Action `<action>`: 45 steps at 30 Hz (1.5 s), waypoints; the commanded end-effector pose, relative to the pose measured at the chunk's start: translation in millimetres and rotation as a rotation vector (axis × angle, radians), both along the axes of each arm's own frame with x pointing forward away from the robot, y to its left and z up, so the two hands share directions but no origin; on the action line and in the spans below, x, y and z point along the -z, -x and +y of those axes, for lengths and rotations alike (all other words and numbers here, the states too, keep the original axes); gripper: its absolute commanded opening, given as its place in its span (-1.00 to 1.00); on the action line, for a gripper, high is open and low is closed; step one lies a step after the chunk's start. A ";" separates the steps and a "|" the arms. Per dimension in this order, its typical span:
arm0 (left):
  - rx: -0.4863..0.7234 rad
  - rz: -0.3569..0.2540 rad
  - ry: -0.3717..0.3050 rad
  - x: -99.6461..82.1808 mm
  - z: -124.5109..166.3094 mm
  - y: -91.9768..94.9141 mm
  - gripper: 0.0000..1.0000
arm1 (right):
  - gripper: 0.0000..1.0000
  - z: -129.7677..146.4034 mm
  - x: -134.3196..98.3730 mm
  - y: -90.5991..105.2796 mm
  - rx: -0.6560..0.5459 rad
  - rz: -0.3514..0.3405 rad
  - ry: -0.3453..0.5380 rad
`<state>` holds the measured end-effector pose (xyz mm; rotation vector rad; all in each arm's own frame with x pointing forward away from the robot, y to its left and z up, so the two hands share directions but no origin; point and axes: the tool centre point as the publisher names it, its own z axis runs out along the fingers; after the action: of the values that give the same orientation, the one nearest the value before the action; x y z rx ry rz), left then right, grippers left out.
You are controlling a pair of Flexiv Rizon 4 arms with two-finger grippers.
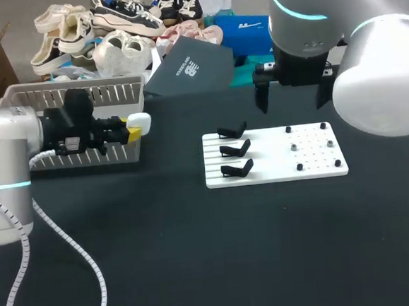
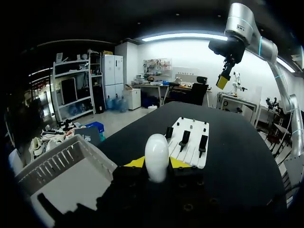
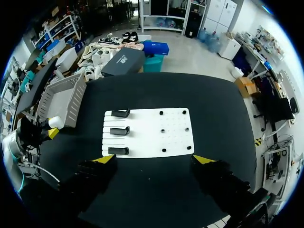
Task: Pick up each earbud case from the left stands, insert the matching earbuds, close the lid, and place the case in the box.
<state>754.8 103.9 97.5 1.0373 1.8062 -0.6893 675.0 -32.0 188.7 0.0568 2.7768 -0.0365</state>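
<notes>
- At table's left, by the basket's (image 1: 79, 92) front corner: left pincer (image 1: 133, 128), clenched on the case (image 1: 139, 120). A yellow tip presses each side.
- Case: white, rounded, lid shut. In left wrist view (image 2: 156, 156) it stands upright btwn the fingers, sticking up past the tips. It is held clear of the table (image 1: 199, 267), just beside the basket and not in it.
- Basket: grey, slatted walls, far left of table. In left wrist view (image 2: 57, 161) it lies beside the left pincer (image 2: 156, 163).
- Right pincer (image 3: 149, 159): released, fingers wide apart, holding nothing, touching nothing. It hangs high over the table, looking down on the board (image 3: 147, 133).
- Board: white, flat, mid-table to the right (image 1: 275, 154), well apart from the basket.
- Stands (image 1: 235, 149): 3, black, in a column on the board's left part.
- Knobs (image 1: 293, 146): small, dark and grey, on the board's right part. Too small to tell what they are.
</notes>
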 end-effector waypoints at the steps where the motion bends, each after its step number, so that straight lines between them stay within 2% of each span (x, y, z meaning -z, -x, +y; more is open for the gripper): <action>1: -0.218 -0.052 -0.061 -11.0 29.4 5.6 -1.00 | 1.00 -1.0 1.4 3.3 0.001 -0.063 0.001; 3: -0.254 -0.042 -0.061 -11.7 33.7 3.7 -1.00 | 1.00 -1.0 1.4 3.3 0.001 -0.063 0.001; 5: -0.279 -0.036 -0.077 -8.1 46.8 -6.8 -1.00 | 1.00 -1.0 1.4 3.3 0.001 -0.063 0.001; 11: -0.353 -0.002 -0.065 -0.4 67.8 -27.5 -1.00 | 1.00 -1.0 1.4 3.3 0.001 -0.063 0.001; 15: -0.403 0.036 -0.048 6.7 76.3 -39.8 -1.00 | 1.00 -1.0 1.4 3.3 0.001 -0.063 0.001; 17: -0.421 0.063 -0.056 14.9 89.8 -54.5 -1.00 | 1.00 -1.0 1.4 3.3 0.001 -0.063 0.001; 22: -0.419 0.118 -0.055 25.7 97.3 -75.2 -1.00 | 1.00 -1.0 1.4 3.3 0.001 -0.063 0.001; 23: -0.417 0.124 -0.052 27.5 98.2 -78.6 -0.86 | 1.00 -1.0 1.4 3.3 0.001 -0.063 0.001; 24: -0.423 0.126 -0.057 28.3 99.4 -81.6 -0.04 | 1.00 -1.0 1.4 3.3 0.001 -0.063 0.001; 25: -0.424 0.126 -0.056 28.0 100.1 -83.7 1.00 | 1.00 -1.0 1.4 3.3 0.001 -0.063 0.001; 28: -0.410 0.102 -0.047 22.8 101.1 -88.3 1.00 | 1.00 -1.0 1.4 3.3 0.001 -0.063 0.001; 33: -0.347 0.048 -0.015 2.5 91.9 -78.3 1.00 | 1.00 -1.0 1.4 3.3 0.001 -0.063 0.001; 35: -0.283 0.031 -0.001 -11.7 78.5 -66.2 1.00 | 1.00 -1.0 1.4 3.3 0.001 -0.063 0.001; 37: -0.222 0.019 0.043 -21.2 66.3 -51.6 1.00 | 1.00 -1.0 1.4 3.3 0.001 -0.063 0.001; 41: -0.117 0.057 0.077 -21.6 49.6 -23.2 1.00 | 1.00 -1.0 1.4 3.3 0.001 -0.063 0.001; 43: -0.092 0.076 0.122 -20.5 44.6 -10.8 1.00 | 1.00 -1.0 1.4 3.3 0.001 -0.063 0.001; 45: -0.060 0.091 0.124 -18.5 38.2 0.3 1.00 | 1.00 -1.0 1.4 3.3 0.001 -0.063 0.001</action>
<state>775.3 127.4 113.7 0.8827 1.8679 -0.7960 674.4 -32.2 188.2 0.0554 2.7222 -0.0368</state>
